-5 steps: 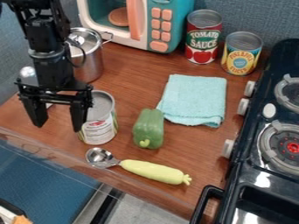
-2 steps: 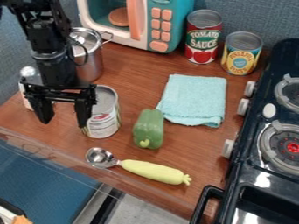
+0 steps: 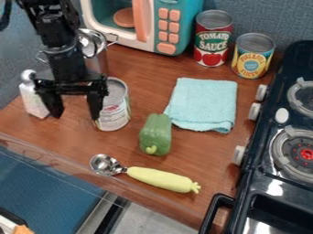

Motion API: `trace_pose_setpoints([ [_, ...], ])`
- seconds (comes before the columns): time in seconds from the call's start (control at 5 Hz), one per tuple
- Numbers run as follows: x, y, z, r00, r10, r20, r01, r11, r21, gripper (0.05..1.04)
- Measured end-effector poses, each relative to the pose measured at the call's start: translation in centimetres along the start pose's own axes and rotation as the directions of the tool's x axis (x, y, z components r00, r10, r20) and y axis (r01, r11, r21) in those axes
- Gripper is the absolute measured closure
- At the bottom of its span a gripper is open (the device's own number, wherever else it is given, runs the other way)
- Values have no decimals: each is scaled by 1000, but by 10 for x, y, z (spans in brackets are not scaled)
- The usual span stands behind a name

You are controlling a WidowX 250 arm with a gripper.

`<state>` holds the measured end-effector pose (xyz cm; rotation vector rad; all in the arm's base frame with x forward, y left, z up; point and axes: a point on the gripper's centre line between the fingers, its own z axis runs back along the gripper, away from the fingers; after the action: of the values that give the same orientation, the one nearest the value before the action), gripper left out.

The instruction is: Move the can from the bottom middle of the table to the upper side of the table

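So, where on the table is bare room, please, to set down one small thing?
Bare wood lies between the microwave and the towel, and between the pepper, towel, spoon and stove. Crowded: the left, with gripper, labelled can, pot and white shaker close together.

counter stock, counted by kind.
cans (image 3: 114, 116), three; green toy pepper (image 3: 156, 135), one; spoon (image 3: 162, 179) with yellow-green handle, one; folded cloth (image 3: 203, 105), one; metal pot (image 3: 98, 61), one; pale shaker (image 3: 33, 98), one; toy microwave (image 3: 182, 34), one, with large coral buttons (image 3: 163, 25), seven, coral door bar (image 3: 140, 20), one, and round orange piece (image 3: 124, 17) inside, one; toy stove (image 3: 260, 167), one, with burners (image 3: 305, 154), two in view, light knobs (image 3: 255, 111) along the side, three, and light oval piece (image 3: 281, 115) on top, one.
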<state>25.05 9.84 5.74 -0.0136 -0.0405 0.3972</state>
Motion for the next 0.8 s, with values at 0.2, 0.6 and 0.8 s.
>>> trace_pose_setpoints([
  [0.2, 20, -7, 4, 999, 51, 14, -50, 998, -24, 85],
  [0.6, 51, -10, 4, 991, 132, 36, -130, 991, -45, 85],
  [0.8, 65, -12, 9, 985, 163, 52, -160, 985, -62, 85],
])
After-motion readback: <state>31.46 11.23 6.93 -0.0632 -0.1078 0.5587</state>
